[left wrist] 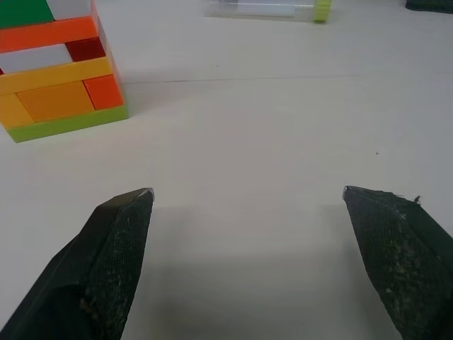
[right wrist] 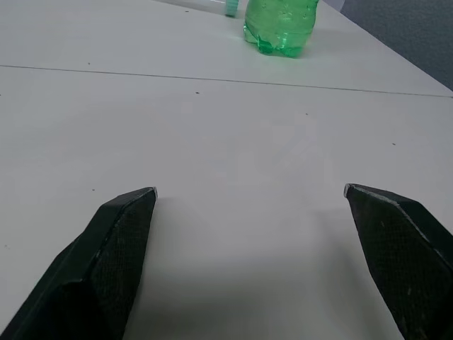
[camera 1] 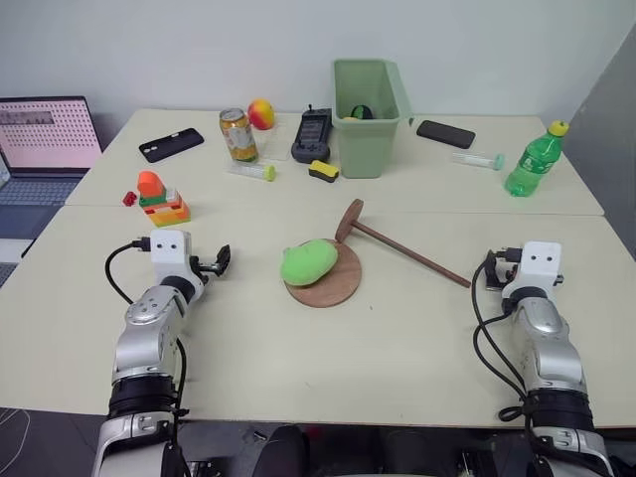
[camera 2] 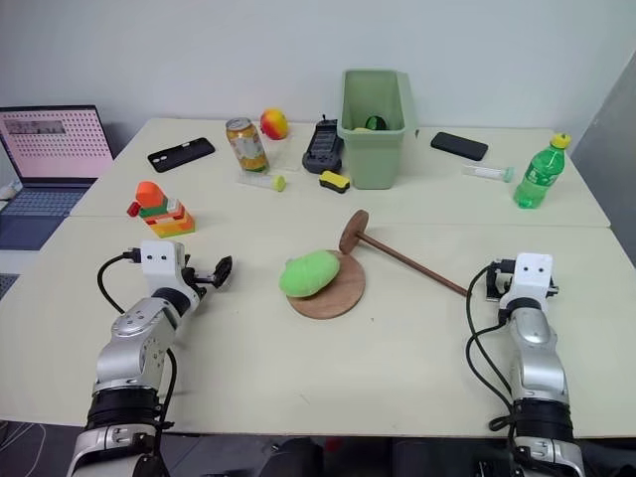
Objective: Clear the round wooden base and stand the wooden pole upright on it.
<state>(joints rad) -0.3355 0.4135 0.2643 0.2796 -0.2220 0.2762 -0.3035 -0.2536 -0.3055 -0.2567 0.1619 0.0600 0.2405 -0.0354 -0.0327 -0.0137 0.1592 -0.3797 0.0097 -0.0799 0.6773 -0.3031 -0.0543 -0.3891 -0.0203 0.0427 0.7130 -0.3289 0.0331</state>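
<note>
Your left tool (camera 1: 221, 260) is hovering with its fingers spread and nothing between them, low over the desk (camera 1: 397, 348) toward its left near side. Your right tool (right wrist: 248, 212) is doing the same toward the right near side, also spread and empty.

The step in hand, as I judge it, is clearing the base (camera 1: 333, 283): a green soft lump (camera 1: 308, 262) is sitting on its left half. It is lying closer to your left tool, so bring that one across and take the lump from the side facing you. Pinch it gently and lift straight up, so the disc is not sliding with it.

The base is lying mid-desk, between both tools and well apart from each. The pole (camera 1: 407, 250) is lying flat just beyond it, its disc end propped on edge at the base's far rim, its thin end pointing at your right tool and stopping near it.
</note>
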